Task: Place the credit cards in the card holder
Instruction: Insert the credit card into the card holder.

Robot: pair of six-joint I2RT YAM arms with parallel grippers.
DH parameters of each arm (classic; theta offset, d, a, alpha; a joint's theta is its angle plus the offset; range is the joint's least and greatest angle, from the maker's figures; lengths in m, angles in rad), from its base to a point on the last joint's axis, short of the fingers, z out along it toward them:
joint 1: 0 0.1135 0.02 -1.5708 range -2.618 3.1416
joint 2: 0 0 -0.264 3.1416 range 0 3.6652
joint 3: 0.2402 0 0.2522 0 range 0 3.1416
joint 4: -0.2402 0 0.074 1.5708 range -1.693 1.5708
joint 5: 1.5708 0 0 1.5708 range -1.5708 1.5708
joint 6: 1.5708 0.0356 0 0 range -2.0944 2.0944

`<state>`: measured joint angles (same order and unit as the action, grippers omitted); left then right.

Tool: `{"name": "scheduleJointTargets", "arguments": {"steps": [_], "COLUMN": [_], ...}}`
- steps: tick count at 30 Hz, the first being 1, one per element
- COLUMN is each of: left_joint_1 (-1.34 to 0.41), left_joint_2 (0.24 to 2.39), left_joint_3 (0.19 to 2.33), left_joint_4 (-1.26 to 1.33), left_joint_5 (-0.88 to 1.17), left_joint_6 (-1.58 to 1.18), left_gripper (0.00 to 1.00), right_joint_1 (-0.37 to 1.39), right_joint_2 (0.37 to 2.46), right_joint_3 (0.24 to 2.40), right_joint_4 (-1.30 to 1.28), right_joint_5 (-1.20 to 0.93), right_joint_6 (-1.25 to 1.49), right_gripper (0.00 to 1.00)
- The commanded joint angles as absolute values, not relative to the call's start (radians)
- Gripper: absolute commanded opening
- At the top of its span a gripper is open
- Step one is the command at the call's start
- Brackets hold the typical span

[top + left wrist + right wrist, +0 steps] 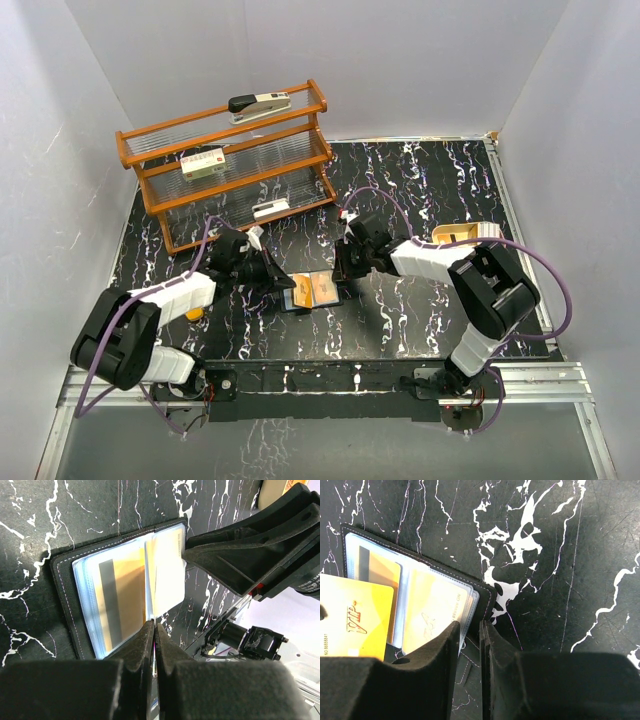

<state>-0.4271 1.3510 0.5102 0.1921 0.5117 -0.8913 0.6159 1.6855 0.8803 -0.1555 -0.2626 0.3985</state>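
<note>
Card holder (pixel 312 292) lies open, credit cards (pixel 437 607) showing in its sleeves. Left gripper (pixel 154 627) is closed on a loose card; right gripper (pixel 470 627), at the 3 o'clock edge, is nearly shut, grip unclear. Seat cards squarely, holder pinned.

Left end effector (pixel 154 626) pinched shut; right end effector (pixel 470 628) narrowly parted.

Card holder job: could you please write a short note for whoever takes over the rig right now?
Left gripper: shut, apparently on a loose card held on edge over the open holder.
Right gripper: slightly open, astride the holder's edge.
Done: striped card and pale card sit in pockets.
To do: slide the loose card into a pocket.
</note>
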Motion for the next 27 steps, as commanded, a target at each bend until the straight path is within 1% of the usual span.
{"name": "scheduleJointTargets", "arguments": {"steps": [1, 13, 27], "left_joint_1": [-0.42, -0.42, -0.42], "left_joint_2": [1.375, 1.43, 1.494], "left_joint_3": [0.51, 0.489, 0.507], "left_joint_4": [0.227, 0.291, 0.281], "left_joint_5": [0.565, 0.585, 0.537], "left_joint_6": [-0.866, -0.9, -0.886], "left_gripper": [0.0, 0.0, 0.0], "right_joint_1": [0.628, 0.632, 0.636], "right_joint_2": [1.671, 1.649, 1.636], "right_joint_3": [0.847, 0.826, 0.809], "right_joint_4": [-0.151, -0.142, -0.13], "right_joint_5": [-0.227, -0.229, -0.226], "right_joint_6": [0.4, 0.408, 0.414], "right_gripper": [0.2, 0.2, 0.26]}}
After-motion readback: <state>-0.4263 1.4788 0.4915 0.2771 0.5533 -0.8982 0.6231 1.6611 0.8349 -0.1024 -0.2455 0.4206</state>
